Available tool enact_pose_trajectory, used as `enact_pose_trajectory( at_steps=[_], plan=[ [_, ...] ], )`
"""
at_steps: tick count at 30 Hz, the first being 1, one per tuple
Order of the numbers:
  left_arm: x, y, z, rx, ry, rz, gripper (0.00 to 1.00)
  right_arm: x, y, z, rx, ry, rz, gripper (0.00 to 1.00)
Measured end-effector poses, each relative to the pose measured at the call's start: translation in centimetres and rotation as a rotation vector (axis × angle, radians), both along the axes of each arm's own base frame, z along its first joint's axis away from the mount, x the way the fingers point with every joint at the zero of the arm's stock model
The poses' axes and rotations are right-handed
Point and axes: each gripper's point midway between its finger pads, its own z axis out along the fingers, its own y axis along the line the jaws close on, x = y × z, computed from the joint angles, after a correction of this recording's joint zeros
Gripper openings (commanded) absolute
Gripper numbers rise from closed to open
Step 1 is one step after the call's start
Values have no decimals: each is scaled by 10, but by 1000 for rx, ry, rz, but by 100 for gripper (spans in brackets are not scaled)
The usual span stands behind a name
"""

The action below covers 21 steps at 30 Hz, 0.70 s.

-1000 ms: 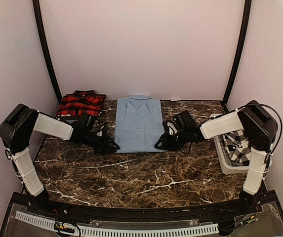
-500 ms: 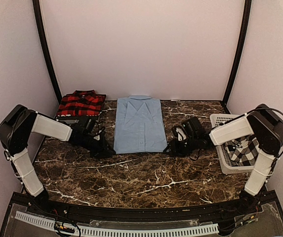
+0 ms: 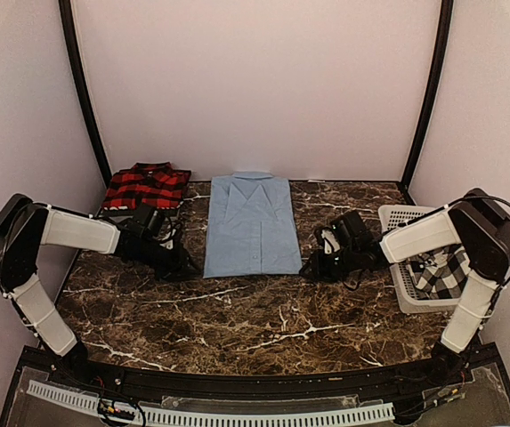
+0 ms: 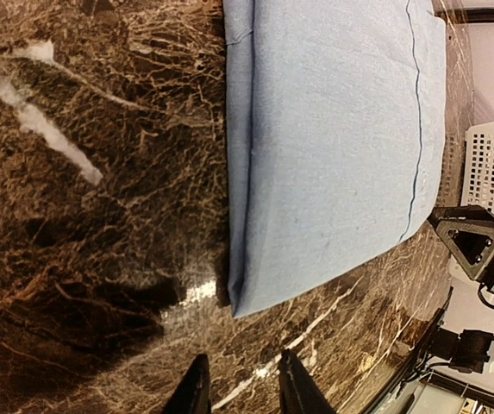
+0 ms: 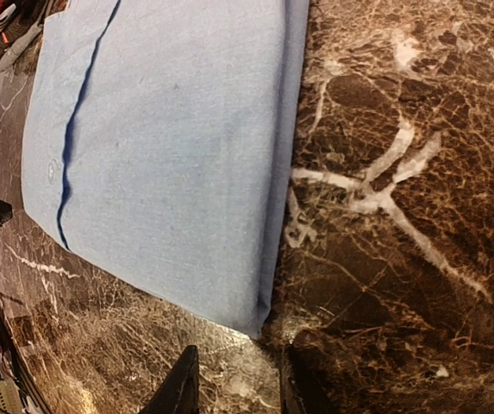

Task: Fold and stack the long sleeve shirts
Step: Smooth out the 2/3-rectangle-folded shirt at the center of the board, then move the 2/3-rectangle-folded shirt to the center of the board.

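A folded light blue shirt lies flat in the middle of the marble table, collar to the back. It also shows in the left wrist view and the right wrist view. A folded red-and-black plaid shirt lies at the back left. A black-and-white checked shirt sits in the basket. My left gripper is open and empty just off the blue shirt's near left corner. My right gripper is open and empty just off its near right corner.
A white plastic lattice basket stands at the table's right edge. Dark side posts and pale walls close in the back and sides. The brown marble tabletop runs to the near edge.
Both grippers have drawn back sideways from the blue shirt's near corners, the left to the left, the right to the right. The shirt stays flat.
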Motion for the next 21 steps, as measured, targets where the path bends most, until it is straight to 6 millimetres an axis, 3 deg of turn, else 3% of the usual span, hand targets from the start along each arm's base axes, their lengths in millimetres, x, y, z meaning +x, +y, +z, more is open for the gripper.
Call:
enact_pose_trajectory(
  at_steps=[11,21],
  plan=[
    [-4,-1,-18,30,24,-28,27,8,8,-1,29,-19,1,27],
    [2,-12,-18,23,11,-47,26,9,9,-1,30,-20,2,25]
  ],
)
